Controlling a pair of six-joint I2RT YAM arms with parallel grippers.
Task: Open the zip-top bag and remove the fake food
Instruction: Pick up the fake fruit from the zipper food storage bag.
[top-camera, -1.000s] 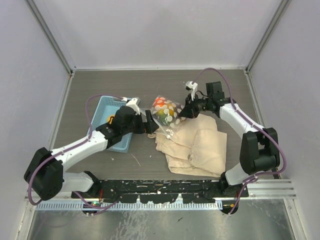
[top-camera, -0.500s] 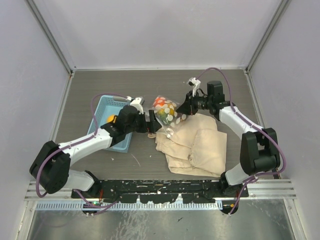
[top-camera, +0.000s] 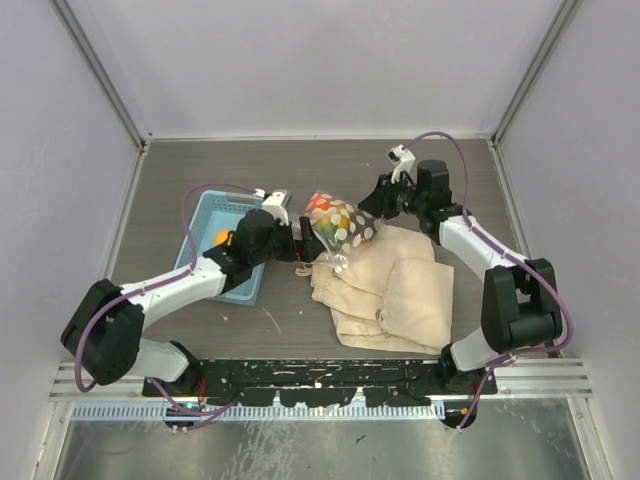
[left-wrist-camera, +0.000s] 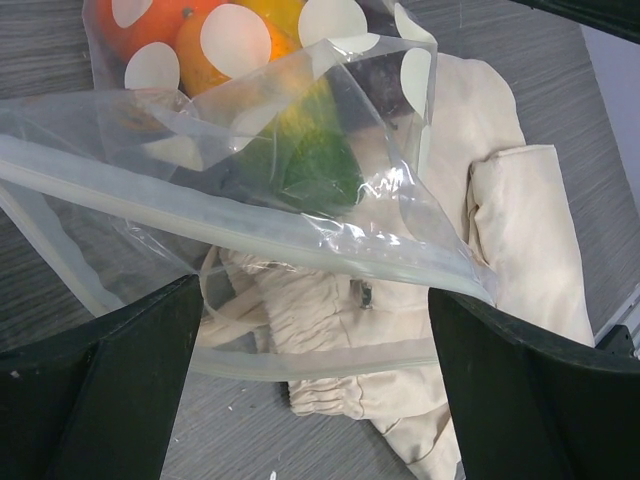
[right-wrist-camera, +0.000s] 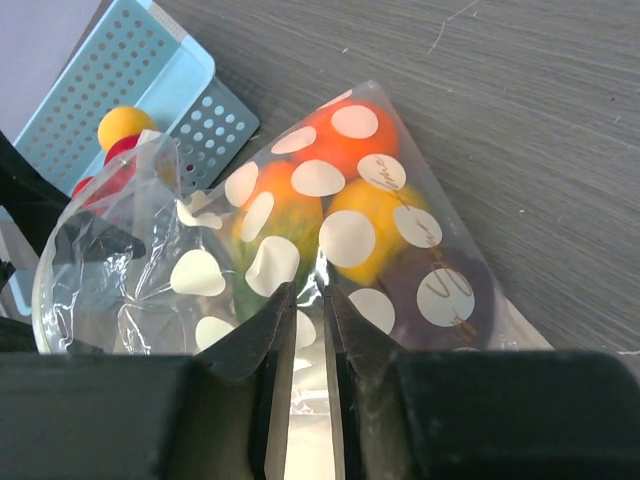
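zip-top bag (top-camera: 342, 226): long axis left-right, mouth facing left jaws, wide apart | right jaws narrow, grip unclear

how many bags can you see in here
2: the clear spotted zip-top bag at mid-table, and the beige cloth bag lying flat to its right, partly under it. No others show.
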